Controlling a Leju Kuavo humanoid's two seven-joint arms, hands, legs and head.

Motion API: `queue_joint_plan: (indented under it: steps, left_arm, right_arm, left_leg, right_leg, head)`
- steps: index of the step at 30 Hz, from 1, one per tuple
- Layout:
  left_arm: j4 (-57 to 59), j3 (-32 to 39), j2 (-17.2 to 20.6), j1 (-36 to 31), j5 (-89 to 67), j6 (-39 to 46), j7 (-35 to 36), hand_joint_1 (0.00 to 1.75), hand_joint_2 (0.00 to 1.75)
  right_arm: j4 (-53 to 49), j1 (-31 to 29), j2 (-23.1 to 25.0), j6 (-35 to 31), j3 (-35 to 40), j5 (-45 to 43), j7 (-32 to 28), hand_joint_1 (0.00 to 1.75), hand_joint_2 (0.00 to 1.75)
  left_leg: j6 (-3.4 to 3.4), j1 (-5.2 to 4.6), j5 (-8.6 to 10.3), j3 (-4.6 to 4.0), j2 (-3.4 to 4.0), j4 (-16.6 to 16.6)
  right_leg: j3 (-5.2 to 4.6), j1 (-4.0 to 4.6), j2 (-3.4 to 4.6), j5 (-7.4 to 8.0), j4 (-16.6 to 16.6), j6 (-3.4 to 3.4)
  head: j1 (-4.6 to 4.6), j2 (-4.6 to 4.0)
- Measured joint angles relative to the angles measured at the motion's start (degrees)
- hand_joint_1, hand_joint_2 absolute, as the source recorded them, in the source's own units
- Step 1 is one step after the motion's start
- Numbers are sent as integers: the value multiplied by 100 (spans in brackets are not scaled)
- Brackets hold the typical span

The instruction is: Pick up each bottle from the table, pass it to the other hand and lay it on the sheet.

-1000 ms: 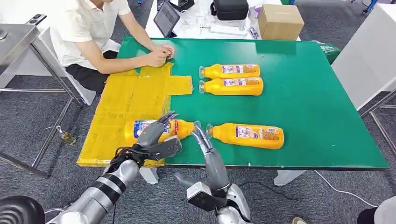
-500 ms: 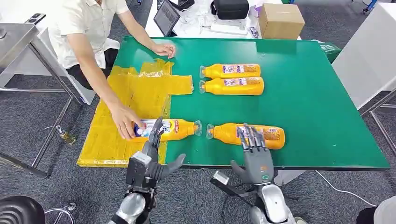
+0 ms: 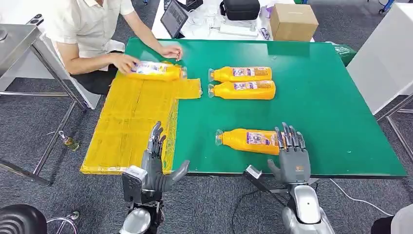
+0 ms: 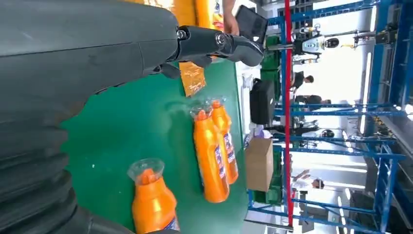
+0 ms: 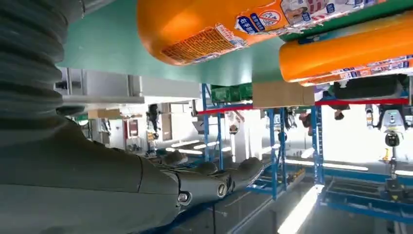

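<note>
On the green table [image 3: 321, 97], three orange bottles are seen lying on their sides, caps pointing toward the yellow sheet [image 3: 131, 117]. The nearest bottle [image 3: 248, 140] lies close to the table's front edge, on bare green surface, well apart from the sheet. Two further bottles [image 3: 241, 74] [image 3: 243, 89] lie side by side, touching or nearly so, toward the far part of the table, just beside the sheet's protruding tab. A fourth bottle [image 3: 155, 70] is held by a person's hand [image 3: 124, 62] at the far end of the sheet, near the table's far-left corner.

The right robot hand [image 3: 291, 155] is raised at the table's front edge, fingers extended and spread, holding nothing; its fingertips overlap the base end of the nearest bottle in the head view, though contact cannot be confirmed. The left robot hand [image 3: 155, 165] is positioned at the front edge of the table by the sheet's near corner, fingers apart, thumb out, empty.

Beyond the table's far edge, a cardboard box [image 3: 292, 22], a black bag [image 3: 241, 9] and a tablet [image 3: 173, 18] are noted on a white surface.
</note>
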Motion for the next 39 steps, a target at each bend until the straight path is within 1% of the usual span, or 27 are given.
queue_joint_plan:
  steps: [2,5,10,15,22,23,24,25,29,33,39]
  left_arm:
    - [-22,-37,0,10,0,-2,0,0,175]
    - [-29,-99,-2,7,2,-24,15,0,175]
    - [-29,-227,-4,-17,-44,24,24,0,175]
    - [17,-350,-4,-103,131,-125,206,0,175]
    - [35,-394,-2,-138,175,-144,249,0,175]
    - [46,-400,-4,-146,175,-138,260,0,175]
    - [61,-407,-2,-153,175,-138,271,0,175]
    - [76,-415,-2,-159,175,-133,277,0,175]
    - [98,-435,-4,-165,164,-131,310,0,175]
    - [111,-446,-4,-169,155,-155,319,0,175]
    - [116,-455,-4,-182,155,-155,323,0,175]
  right_arm:
    - [237,-170,-26,26,9,-364,-9,0,175]
    - [757,-547,-79,376,94,-882,-13,0,175]
    - [1647,-1103,-125,771,264,-1209,-28,0,175]
    - [2300,-1538,-125,1065,411,-1198,92,0,175]
    - [2706,-1833,-127,1082,592,-1146,260,0,175]
    - [2737,-1853,-127,1099,612,-1152,282,44,175]
    - [2763,-1878,-129,1147,632,-1157,300,157,175]
    - [2791,-1905,-129,1193,651,-1159,313,175,175]
    - [2875,-1936,-155,1388,710,-1373,186,175,175]
    - [2870,-1993,-162,1688,708,-2257,-451,175,175]
    - [2868,-2025,-179,1762,699,-2352,-533,175,175]
  left_leg:
    - [0,0,0,-1,2,0]
    - [1,0,1,1,3,0]
    - [2,0,5,2,1,1]
    - [2,1,4,5,5,1]
    - [2,1,4,13,4,1]
    - [2,0,4,15,4,1]
    - [2,0,4,18,4,1]
    - [2,0,4,22,5,1]
    - [2,0,4,27,2,1]
    - [2,1,4,35,5,1]
    - [2,2,2,40,6,1]
  right_leg:
    - [0,0,1,0,0,0]
    - [0,0,1,1,0,0]
    - [1,0,0,2,1,1]
    - [1,1,2,2,1,1]
    - [9,0,2,2,0,0]
    - [11,0,2,2,0,0]
    - [14,0,2,2,0,0]
    - [17,0,2,2,0,0]
    - [25,0,1,2,0,0]
    - [29,1,2,2,0,0]
    - [34,3,3,2,-1,0]
  head:
    - [0,0]
    - [2,0]
    - [0,0]
    - [-2,0]
    - [0,0]
    - [0,0]
    - [0,0]
    - [0,0]
    - [0,0]
    - [0,0]
    - [0,0]
